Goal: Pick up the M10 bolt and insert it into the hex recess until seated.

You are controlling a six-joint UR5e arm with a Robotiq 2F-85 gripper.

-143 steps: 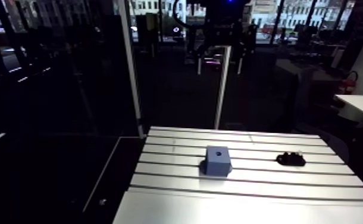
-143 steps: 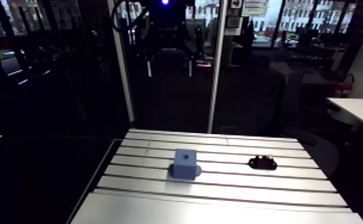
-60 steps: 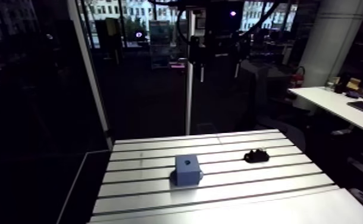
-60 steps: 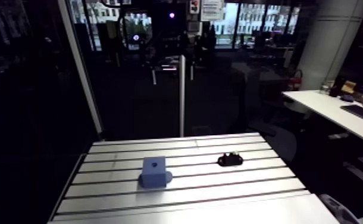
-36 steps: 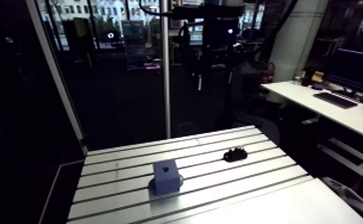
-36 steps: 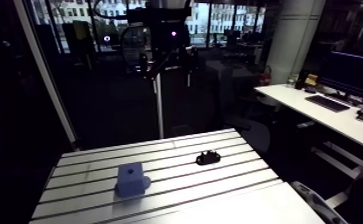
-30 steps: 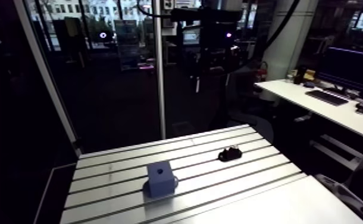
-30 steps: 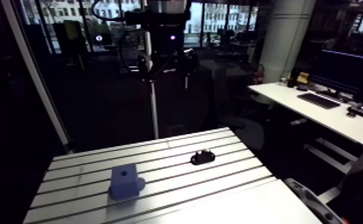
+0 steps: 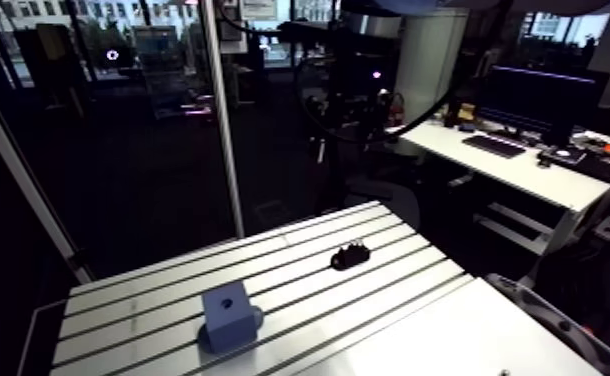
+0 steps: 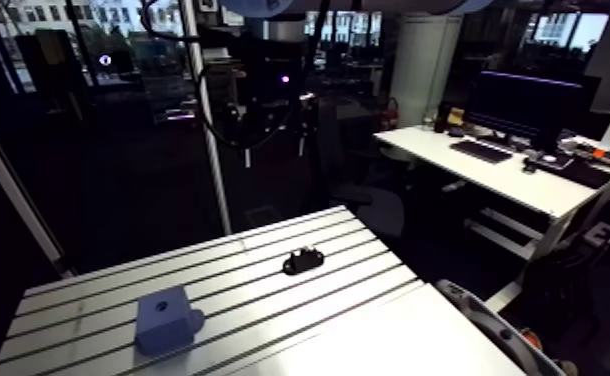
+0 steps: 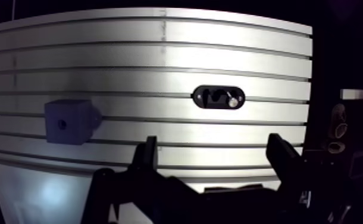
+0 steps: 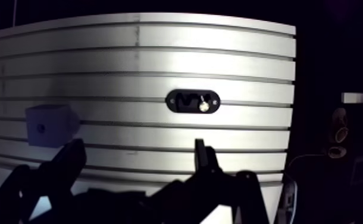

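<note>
Claw (image 11: 212,143) wide open, nothing in it, up high over table (image 11: 160,42). Ahead of claw: small black holder (image 11: 210,95) lying on table. Shiny bolt (image 11: 234,102) sits in holder, near one end. Blue block (image 11: 71,119) stands on table too, off to side, well apart from holder. Small dark hole (image 11: 62,124) in block's top.
</note>
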